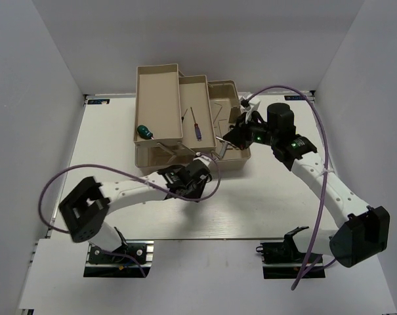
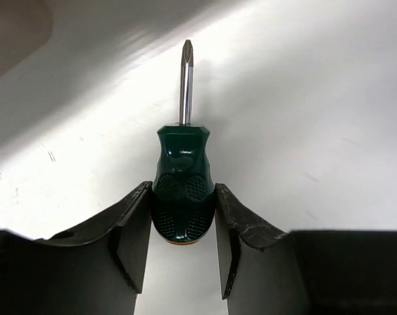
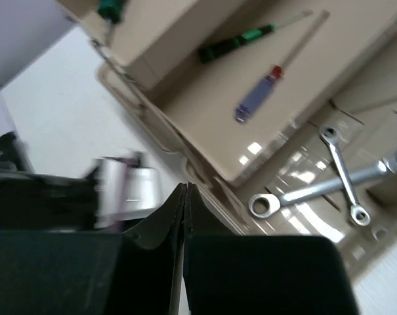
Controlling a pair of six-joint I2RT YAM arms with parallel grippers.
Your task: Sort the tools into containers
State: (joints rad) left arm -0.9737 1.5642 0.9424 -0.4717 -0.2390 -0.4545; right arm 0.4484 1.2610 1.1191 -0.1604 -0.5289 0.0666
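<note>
Seen from above, the beige toolbox (image 1: 226, 98) stands mid-desk toward the far edge, its trays fanned out. A stubby green screwdriver (image 1: 144, 132) lies in the left tray (image 1: 159, 92) and a purple screwdriver (image 1: 196, 129) in the middle tray (image 1: 201, 92). The left gripper (image 1: 197, 172) sits at the toolbox's near wall, and the right gripper (image 1: 234, 136) hangs over its right side. At the left wrist, the fingers (image 2: 136, 223) press both flanks of a second green screwdriver (image 2: 183, 164), whose tip points away over the white desk (image 2: 316, 98). At the right wrist (a blurred frame), the fingers (image 3: 162, 223) meet with nothing between them. Beyond them, the larger wrench (image 3: 310, 192) and smaller wrench (image 3: 336, 154) lie crossed in the toolbox base. The purple screwdriver and a black-handled screwdriver (image 3: 234, 44) share their tray.
</note>
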